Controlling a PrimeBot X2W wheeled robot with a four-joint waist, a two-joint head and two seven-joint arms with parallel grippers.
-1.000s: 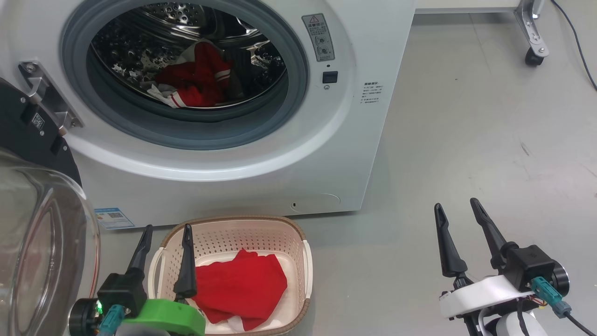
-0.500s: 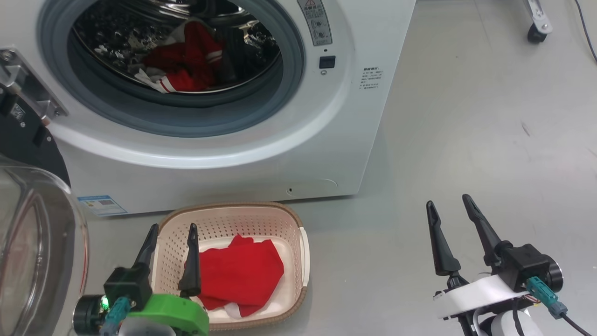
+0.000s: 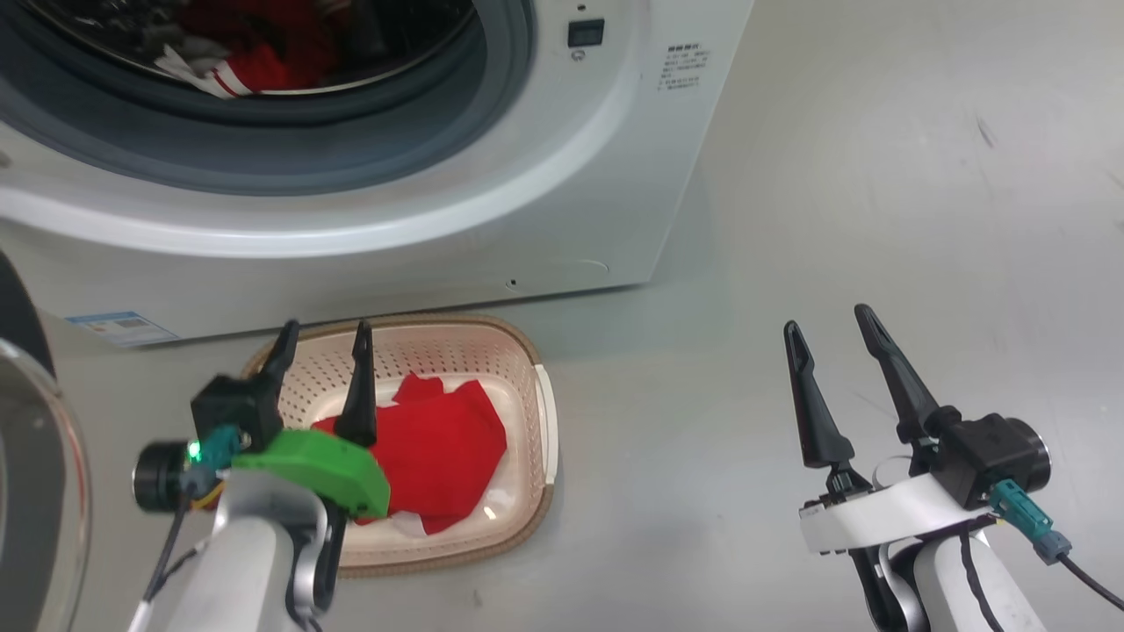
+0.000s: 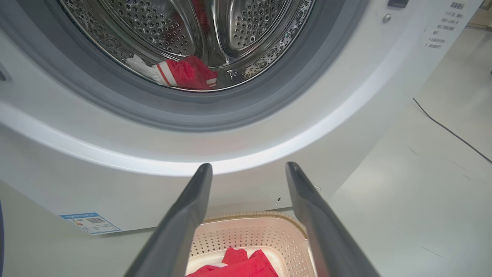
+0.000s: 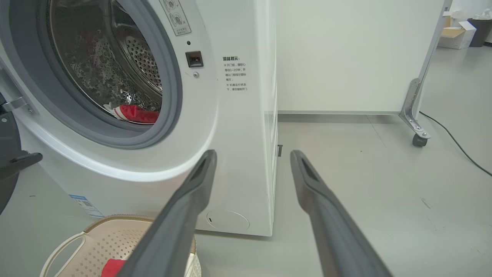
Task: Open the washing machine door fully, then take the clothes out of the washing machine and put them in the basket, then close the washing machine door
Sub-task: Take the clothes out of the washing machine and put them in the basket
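Clothes (image 3: 448, 443) in basket (image 3: 439, 354), fingers (image 3: 358, 391) apart (both pairs)

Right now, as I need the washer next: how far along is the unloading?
Done: the door is open, one red garment lies in the basket. In hand: nothing; left hand and right hand are open, empty. Left: red-and-white clothes in the drum, then closing the door.

Slim black jaws, green left wrist (image 3: 307, 467)
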